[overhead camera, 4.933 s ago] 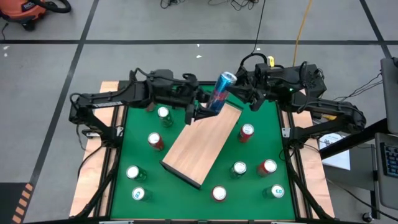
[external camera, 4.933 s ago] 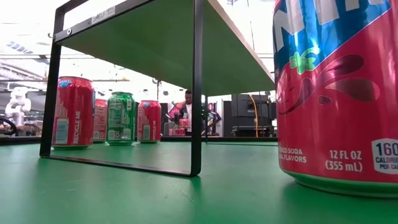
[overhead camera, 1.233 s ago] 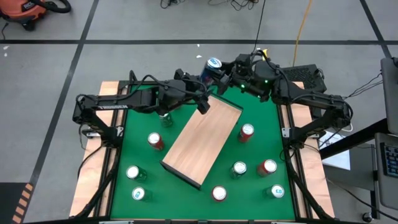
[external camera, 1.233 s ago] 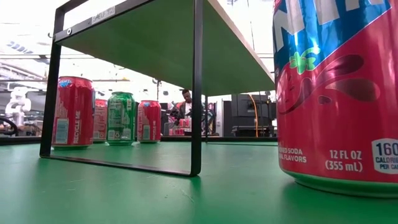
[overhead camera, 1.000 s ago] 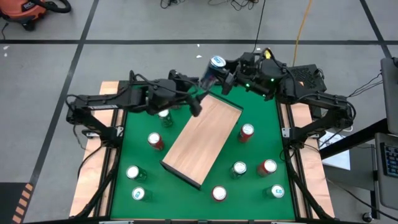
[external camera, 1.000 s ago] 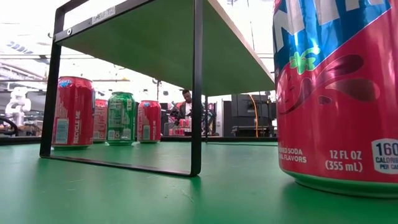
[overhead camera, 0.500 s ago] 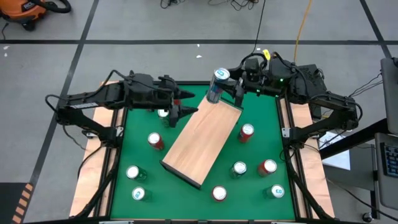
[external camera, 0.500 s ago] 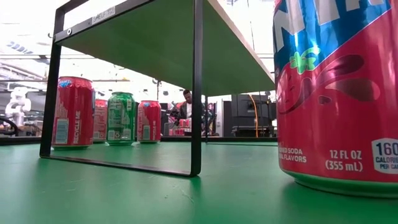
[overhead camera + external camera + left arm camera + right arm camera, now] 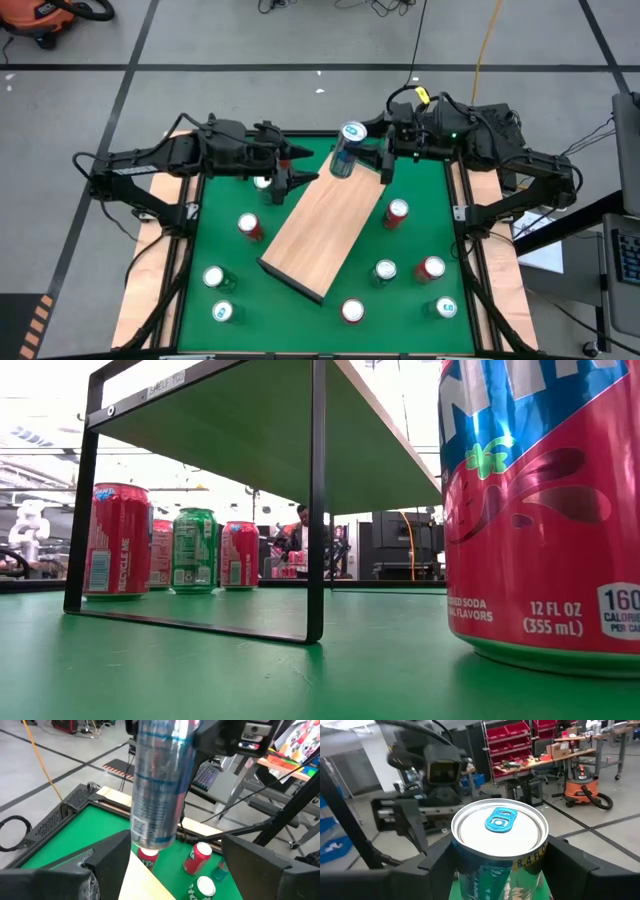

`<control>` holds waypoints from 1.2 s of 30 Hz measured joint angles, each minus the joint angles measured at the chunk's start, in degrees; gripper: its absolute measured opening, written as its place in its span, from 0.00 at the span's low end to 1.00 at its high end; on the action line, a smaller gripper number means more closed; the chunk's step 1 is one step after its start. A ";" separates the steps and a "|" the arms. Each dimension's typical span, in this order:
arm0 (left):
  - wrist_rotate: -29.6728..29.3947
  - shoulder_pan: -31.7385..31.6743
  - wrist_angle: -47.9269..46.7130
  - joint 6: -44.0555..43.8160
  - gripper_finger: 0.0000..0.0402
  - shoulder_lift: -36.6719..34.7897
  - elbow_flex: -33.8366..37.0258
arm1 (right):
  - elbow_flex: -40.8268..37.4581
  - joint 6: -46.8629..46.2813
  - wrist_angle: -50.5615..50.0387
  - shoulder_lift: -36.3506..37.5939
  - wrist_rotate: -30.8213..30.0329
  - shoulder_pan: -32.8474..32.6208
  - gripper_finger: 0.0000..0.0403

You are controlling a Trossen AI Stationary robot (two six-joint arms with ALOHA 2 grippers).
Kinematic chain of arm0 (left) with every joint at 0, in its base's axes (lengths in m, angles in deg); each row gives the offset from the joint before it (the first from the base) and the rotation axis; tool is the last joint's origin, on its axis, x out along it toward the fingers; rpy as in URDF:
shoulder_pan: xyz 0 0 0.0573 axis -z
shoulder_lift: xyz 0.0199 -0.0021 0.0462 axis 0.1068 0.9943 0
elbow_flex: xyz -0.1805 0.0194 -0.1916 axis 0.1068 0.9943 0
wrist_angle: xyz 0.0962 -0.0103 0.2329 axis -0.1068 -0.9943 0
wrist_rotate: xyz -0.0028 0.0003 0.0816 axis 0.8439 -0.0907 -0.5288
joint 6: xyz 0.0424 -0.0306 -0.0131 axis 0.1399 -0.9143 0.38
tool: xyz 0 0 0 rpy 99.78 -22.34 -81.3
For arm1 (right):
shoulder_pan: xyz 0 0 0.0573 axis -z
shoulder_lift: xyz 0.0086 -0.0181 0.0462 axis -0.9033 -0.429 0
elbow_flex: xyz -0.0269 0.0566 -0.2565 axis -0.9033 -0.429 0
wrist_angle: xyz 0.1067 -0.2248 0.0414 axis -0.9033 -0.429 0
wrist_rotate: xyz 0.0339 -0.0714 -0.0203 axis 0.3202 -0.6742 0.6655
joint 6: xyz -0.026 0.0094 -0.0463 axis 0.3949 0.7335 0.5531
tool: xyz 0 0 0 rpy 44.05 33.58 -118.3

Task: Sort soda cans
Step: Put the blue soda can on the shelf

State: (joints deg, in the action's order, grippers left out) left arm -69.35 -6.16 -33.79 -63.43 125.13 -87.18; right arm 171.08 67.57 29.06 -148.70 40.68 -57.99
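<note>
Since the handover frames, the left gripper has let go and pulled back to its own side; it now hangs empty with fingers spread above the far left part of the green mat, near a green-topped can. Right gripper now carries the slim blue-and-silver soda can with the blue pull tab alone, fingers clamped on its body, can nearly upright and tilted slightly, held over the far end of the light wooden shelf board on its black metal frame. Right wrist view looks down on the can's silver lid between its two dark fingers; left wrist view sees the same can from the side, in the air, bottom clear of the board.

Progress, judged: early. Nothing stands on the board yet. Other cans remain scattered on the green table mat: red ones, green or teal ones. Low view shows red and green cans under the shelf frame, plus a big red-and-blue can close up. Likely current step: setting the first can down on the board's far end. All the rest are left to sort.
</note>
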 joint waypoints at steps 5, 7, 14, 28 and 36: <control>3.54 0.60 4.55 -0.90 0.77 0.11 0.00 | 0.04 -0.39 0.34 0.04 0.00 -1.13 0.58; 3.79 0.71 7.20 -1.73 0.77 0.10 0.00 | 0.04 -0.41 -0.01 0.02 0.11 -1.18 0.58; 7.43 -0.09 8.93 -1.94 0.77 1.51 0.02 | 0.07 0.89 -0.03 0.17 2.59 -1.11 0.58; 8.46 -0.71 5.25 -4.87 0.77 4.86 -0.04 | 0.09 1.01 -3.70 3.70 6.70 -1.18 0.58; 7.51 -0.73 0.46 -4.87 0.77 4.89 -0.02 | 0.09 -1.33 -15.44 8.43 3.32 -1.55 0.58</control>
State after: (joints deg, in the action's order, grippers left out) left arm -61.84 -6.89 -33.33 -68.30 130.03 -87.21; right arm 171.17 66.24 13.62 -140.27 44.00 -59.54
